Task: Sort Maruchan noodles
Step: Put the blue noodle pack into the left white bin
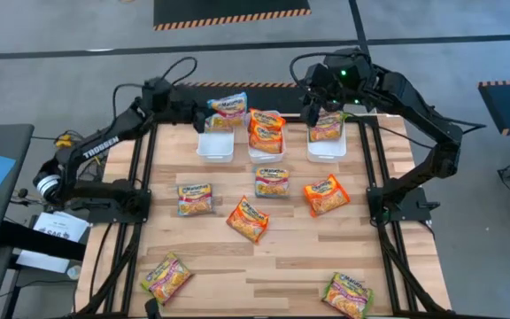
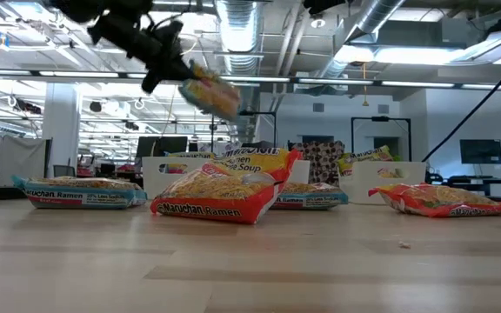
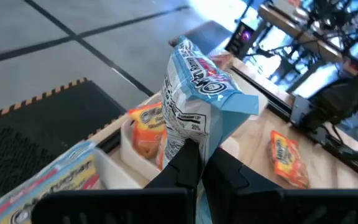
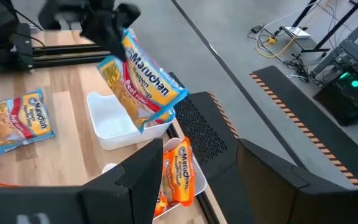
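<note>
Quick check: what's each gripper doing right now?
Left gripper: closed on a blue noodle packet, above the left bin.
Right gripper: open, empty.

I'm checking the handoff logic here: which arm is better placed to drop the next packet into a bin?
The left. Its gripper is shut on a blue-accented packet held above the left bin. The right gripper is open and empty over the right bin.

Low view: blue packet (image 2: 209, 94) held aloft by the left gripper (image 2: 165, 71) is motion-blurred, print unreadable; arm above it cut off by the top edge; bins behind the near packets (image 2: 224, 193) mostly hidden. Left wrist view: packet's lower end hidden between the fingers (image 3: 185, 163). Right wrist view: own fingers (image 4: 143, 180) cut off at the bottom edge; orange packet (image 4: 178, 171) beyond them partly hidden.
</note>
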Robot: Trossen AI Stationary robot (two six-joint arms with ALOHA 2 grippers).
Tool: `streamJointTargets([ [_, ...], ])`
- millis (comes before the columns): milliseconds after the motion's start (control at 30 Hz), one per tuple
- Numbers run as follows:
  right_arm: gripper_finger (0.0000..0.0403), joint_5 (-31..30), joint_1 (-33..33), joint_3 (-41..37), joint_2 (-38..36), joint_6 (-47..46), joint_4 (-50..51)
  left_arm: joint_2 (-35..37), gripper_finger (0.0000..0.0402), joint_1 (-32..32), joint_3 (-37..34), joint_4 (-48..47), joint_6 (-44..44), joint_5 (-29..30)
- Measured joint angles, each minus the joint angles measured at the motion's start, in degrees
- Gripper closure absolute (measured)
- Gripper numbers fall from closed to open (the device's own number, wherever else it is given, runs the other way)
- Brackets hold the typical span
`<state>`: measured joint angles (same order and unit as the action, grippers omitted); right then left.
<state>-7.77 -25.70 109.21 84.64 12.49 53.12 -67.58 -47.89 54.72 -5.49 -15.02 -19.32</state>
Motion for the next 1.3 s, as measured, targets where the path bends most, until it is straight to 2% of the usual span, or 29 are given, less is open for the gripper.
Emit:
streamJointTargets([
  [133,0.0178,0.0,-0.6,0.0,0.0,0.0,0.0,0.5,0.0401,-2.0,-9.3,11.9,-1.1,0.2],
  [267,0.0178,0.0,-0.7,0.0,0.0,0.0,0.0,0.5,0.0401,-4.4,-15.7,22.4,-0.4,-1.7],
  [400,0.0178,0.0,-0.7,0.0,0.0,0.0,0.0,0.5,0.0401,-7.9,-20.3,28.4,-0.2,-6.6],
  [500,0.0178,0.0,-0.7,0.0,0.0,0.0,0.0,0.5,0.0401,-11.3,-22.7,29.5,0.0,-9.0],
  [767,0.0178,0.0,-0.7,0.0,0.0,-0.4,0.0,-0.9,0.0401,-17.8,-25.2,29.0,1.0,-12.4],
  [967,0.0178,0.0,-0.7,0.0,0.0,-0.5,0.0,-6.7,0.0401,-17.6,-25.2,29.7,0.8,-13.4],
  [1200,0.0178,0.0,-0.7,0.0,0.0,-0.6,0.0,-13.1,0.0401,-17.4,-25.2,39.7,-2.0,-15.3],
  [1300,0.0178,0.0,-0.7,0.0,0.0,-0.6,0.0,-15.0,0.0401,-17.4,-25.1,40.0,-2.1,-15.0],
])
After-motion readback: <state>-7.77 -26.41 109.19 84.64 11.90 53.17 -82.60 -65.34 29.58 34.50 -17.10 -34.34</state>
